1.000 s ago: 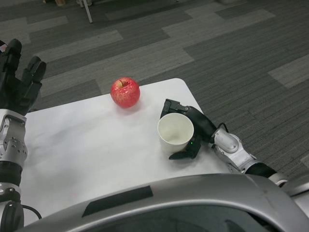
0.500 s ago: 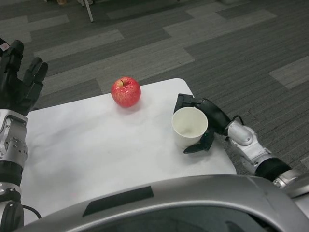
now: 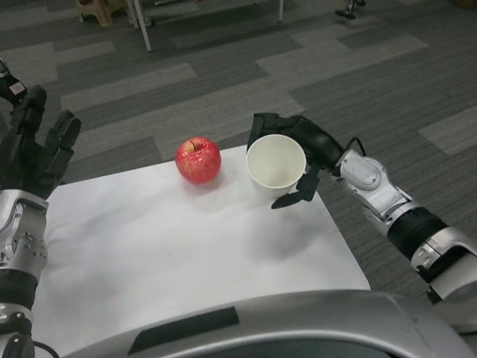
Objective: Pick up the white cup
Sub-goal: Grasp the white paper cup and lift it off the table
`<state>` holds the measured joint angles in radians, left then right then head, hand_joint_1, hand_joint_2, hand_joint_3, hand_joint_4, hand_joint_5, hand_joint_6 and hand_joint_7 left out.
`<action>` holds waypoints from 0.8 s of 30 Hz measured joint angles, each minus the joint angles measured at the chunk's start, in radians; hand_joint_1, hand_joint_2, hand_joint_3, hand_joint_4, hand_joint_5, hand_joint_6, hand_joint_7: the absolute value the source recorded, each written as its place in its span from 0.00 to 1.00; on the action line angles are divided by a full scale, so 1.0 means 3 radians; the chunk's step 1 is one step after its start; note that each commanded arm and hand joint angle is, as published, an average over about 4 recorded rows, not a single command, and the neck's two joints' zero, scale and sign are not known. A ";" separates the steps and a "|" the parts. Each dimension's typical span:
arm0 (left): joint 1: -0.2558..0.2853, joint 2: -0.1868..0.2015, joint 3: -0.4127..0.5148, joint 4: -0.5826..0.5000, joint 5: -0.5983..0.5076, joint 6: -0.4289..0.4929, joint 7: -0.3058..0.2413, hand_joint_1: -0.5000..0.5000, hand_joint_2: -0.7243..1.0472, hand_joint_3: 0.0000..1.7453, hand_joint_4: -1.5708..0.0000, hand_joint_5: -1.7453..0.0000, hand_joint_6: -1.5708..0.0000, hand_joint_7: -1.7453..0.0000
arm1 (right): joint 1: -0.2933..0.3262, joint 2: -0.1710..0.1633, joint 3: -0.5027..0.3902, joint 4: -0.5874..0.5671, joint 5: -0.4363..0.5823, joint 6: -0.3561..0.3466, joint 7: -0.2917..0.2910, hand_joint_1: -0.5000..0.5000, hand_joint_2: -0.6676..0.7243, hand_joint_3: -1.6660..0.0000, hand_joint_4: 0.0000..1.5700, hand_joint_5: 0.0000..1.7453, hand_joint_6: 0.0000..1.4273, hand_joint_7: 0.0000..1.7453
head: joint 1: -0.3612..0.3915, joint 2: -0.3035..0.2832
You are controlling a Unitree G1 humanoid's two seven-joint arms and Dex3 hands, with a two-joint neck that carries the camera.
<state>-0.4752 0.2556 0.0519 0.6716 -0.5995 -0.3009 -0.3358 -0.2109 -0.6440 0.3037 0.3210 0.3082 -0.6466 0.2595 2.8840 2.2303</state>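
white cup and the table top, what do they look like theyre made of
white cup: probably paper, perhaps thin plastic; matte off-white with a thin wall and a fine rim, no gloss. The right hand holds it.

table: a smooth, hard white top, likely laminate or painted board; an even surface with a rounded corner, carrying soft shadows and only a faint sheen. What lies under the surface cannot be told.

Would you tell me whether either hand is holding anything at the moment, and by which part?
The right hand holds the white cup by its side wall, fingers wrapped around it just below the rim. The left hand holds nothing.
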 measured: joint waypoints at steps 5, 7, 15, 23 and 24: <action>0.0003 0.0001 -0.0057 -0.0001 0.0019 0.0000 0.0000 0.09 0.90 0.05 1.00 0.88 1.00 0.91 | -0.0076 0.0001 0.0231 -0.0141 0.0010 0.0006 -0.0047 0.50 0.32 0.20 0.96 0.72 0.70 0.80 | -0.0007 0.0175; 0.0003 0.0001 -0.0085 -0.0001 0.0021 0.0000 0.0000 0.09 0.90 0.05 1.00 0.88 1.00 0.92 | -0.0105 0.0005 0.0266 -0.0190 0.0010 0.0008 -0.0061 0.50 0.32 0.19 0.95 0.72 0.70 0.80 | -0.0029 0.0256; 0.0003 0.0001 -0.0180 -0.0001 0.0023 -0.0001 0.0000 0.09 0.90 0.04 1.00 0.88 1.00 0.92 | -0.0175 0.0006 0.0272 -0.0300 0.0014 0.0010 -0.0151 0.50 0.31 0.19 0.95 0.72 0.68 0.80 | -0.0064 0.0434; 0.0004 0.0000 -0.0245 -0.0001 0.0024 -0.0001 0.0000 0.09 0.90 0.05 1.00 0.88 1.00 0.92 | -0.0276 0.0006 0.0281 -0.0304 0.0030 0.0010 -0.0210 0.50 0.32 0.19 0.95 0.72 0.68 0.80 | -0.0066 0.0518; 0.0004 0.0000 -0.0247 -0.0001 0.0024 -0.0001 0.0000 0.09 0.90 0.05 1.00 0.88 1.00 0.92 | -0.0280 0.0006 0.0281 -0.0304 0.0030 0.0010 -0.0214 0.50 0.32 0.18 0.95 0.72 0.68 0.80 | -0.0064 0.0521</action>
<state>-0.4741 0.2557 -0.0221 0.6712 -0.5924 -0.3011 -0.3359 -0.2948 -0.6422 0.3879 0.2297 0.3172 -0.6435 0.1953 2.8649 2.3864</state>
